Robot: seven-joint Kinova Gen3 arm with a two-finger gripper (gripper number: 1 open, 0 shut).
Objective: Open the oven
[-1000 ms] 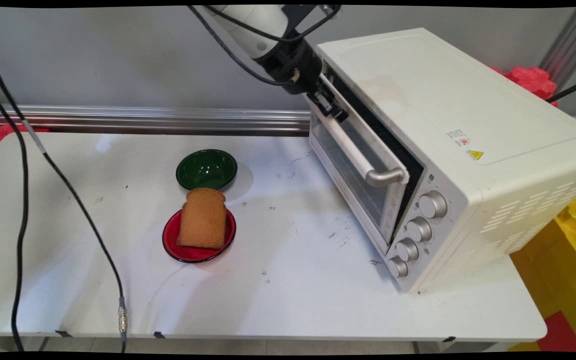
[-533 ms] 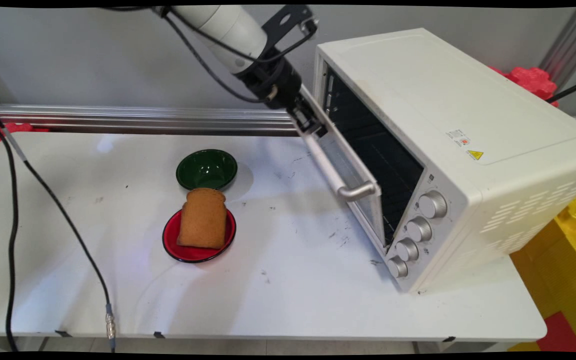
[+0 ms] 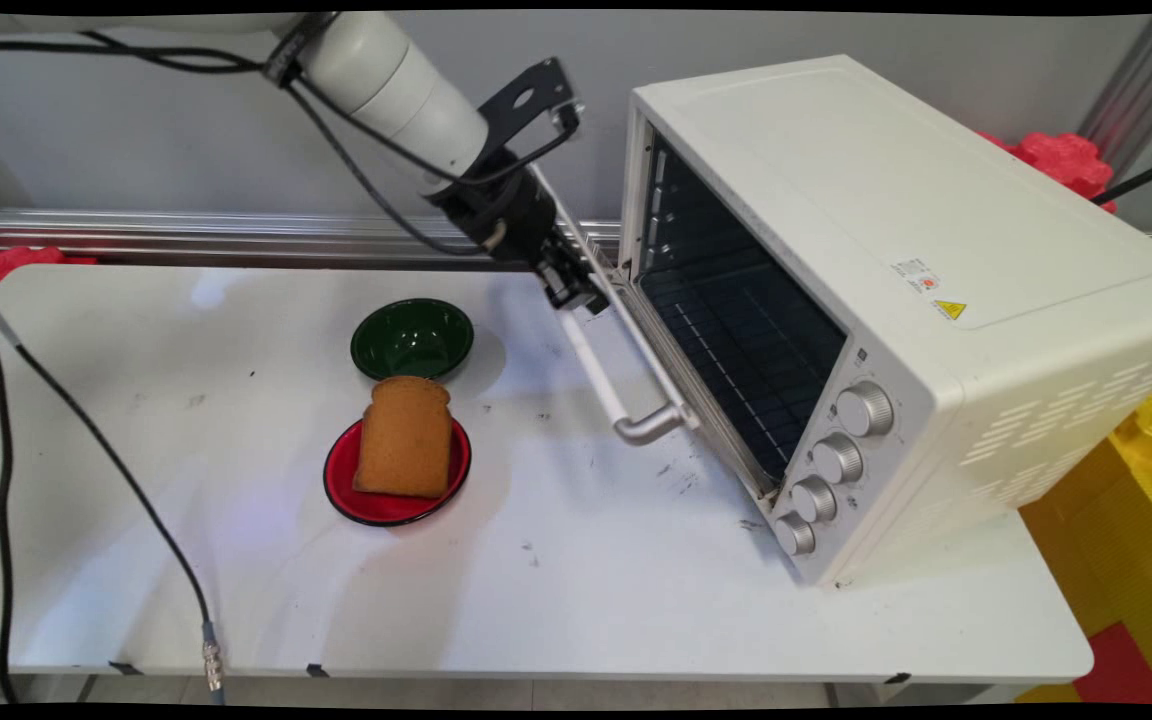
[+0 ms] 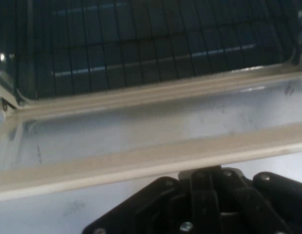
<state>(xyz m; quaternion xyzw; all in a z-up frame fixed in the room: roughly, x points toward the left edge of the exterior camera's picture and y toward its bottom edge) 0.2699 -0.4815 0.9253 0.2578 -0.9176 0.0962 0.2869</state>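
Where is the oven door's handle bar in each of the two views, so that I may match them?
Main view: the handle bar runs diagonally at picture centre, in front of the open oven, with the pincer at its upper end.
Hand view: the handle bar crosses the whole width, just above the pincer's linkage.
Shared landmark: the wire rack inside the oven.

A white oven (image 3: 896,300) is set on the right of a white table (image 3: 536,600), its door (image 3: 636,350) swung partway down, the dark rack inside exposed. The far end of the door's handle (image 3: 601,375) is gripped by the black gripper (image 3: 576,290), reached in from the upper left. A green bowl (image 3: 412,338) is placed left of the door, and just nearer, a slice of bread (image 3: 405,436) is laid on a red plate (image 3: 346,495).
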